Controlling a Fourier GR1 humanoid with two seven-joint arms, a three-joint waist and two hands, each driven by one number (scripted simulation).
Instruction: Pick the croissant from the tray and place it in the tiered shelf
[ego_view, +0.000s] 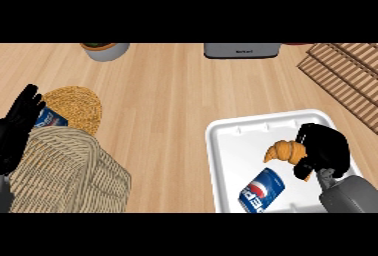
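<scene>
Golden-brown curved croissant (283, 150) lying on white plastic tray (229, 150), right near side, right hand (325, 147) curled round its right end. Probably light, flaky, easily crushed; best held across thick middle.

Single head view; set above the desk (170, 100), facing steeply downward at close range; desk's far edge toward the top.

Bare counter (170, 100) lies open down the middle, between the basket (66, 170) at near left and the tray (221, 131) at near right, and from the tray's far rim to the shelf (347, 70) at far right. 1 can (262, 190) lies in the tray's near part.
</scene>
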